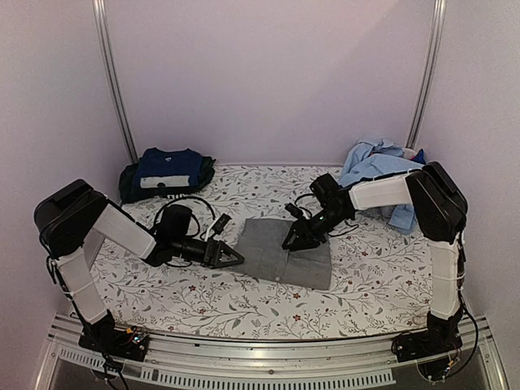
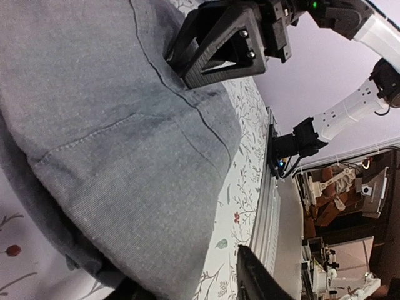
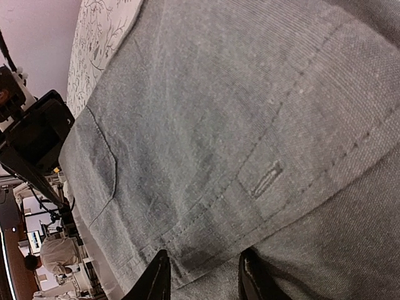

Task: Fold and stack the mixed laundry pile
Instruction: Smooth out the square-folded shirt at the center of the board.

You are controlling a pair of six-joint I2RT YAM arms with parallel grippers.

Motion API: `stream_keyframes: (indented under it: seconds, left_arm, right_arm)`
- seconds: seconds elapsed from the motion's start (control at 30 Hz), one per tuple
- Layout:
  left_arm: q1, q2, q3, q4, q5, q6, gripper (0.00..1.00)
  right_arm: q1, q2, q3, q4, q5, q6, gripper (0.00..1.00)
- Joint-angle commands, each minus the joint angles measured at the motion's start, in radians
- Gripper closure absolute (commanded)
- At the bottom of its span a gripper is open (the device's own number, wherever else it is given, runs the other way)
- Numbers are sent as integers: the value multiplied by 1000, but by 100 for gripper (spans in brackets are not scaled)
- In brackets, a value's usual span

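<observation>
Left end effector [image 1: 236,257]: fingers part open at the left edge of the grey shirt [image 1: 305,264], centre of frame.
Right end effector [image 1: 292,241]: tips down on the shirt; I cannot tell whether they pinch it.
Risk: an uneven pull would likely drag the fold open or skew it.
Containers: none visible; navy T-shirts [image 1: 166,166] upper left and light blue shirts [image 1: 370,166] upper right lie on the bench [image 1: 366,284].
</observation>
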Motion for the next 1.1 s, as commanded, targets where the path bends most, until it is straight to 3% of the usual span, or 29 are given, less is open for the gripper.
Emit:
stream_keyframes:
  seconds: [0.0, 0.2, 0.3, 0.4, 0.53, 0.57, 0.6, 0.7, 0.83, 0.9, 1.0, 1.07]
  left_arm:
    - [-12, 18, -47, -21, 8, -1, 69]
    - [-11, 68, -29, -160, -112, -32, 90]
    - [-14, 65, -12, -232, -150, -61, 90]
    - [-14, -4, -20, -317, -189, -40, 71]
    - [-9, -216, -28, -470, -290, 34, 25]
    - [-8, -282, -24, -503, -322, 54, 8]
    - [-9, -340, -15, -531, -343, 71, 1]
    - [7, -460, 29, -592, -412, 68, 0]
    - [111, -515, 45, -485, -289, -98, 0]
    - [137, -505, 83, -462, -204, -99, 0]
    - [116, -478, 176, -525, -185, -6, 0]
    - [76, -459, 238, -599, -247, 50, 0]
  right_arm:
    - [-5, 41, -1, 0, 47, -17, 63]
    - [-20, 65, 17, 6, 89, -23, 64]
    - [-32, 74, 32, 2, 103, -28, 64]
    - [-39, 78, 46, -11, 129, -43, 64]
    - [-38, 42, 93, -60, 133, -94, 60]
    - [-37, 19, 102, -65, 127, -98, 57]
    - [-38, -27, 110, -73, 119, -102, 54]
    - [-38, -143, 128, -118, 82, -107, 41]
    - [-38, -296, 84, -155, 105, -86, 23]
    - [-37, -393, 35, -115, 202, -75, 4]
    - [-47, -572, -104, 28, 342, 5, 1]
    - [-82, -643, -182, 92, 296, 60, 1]
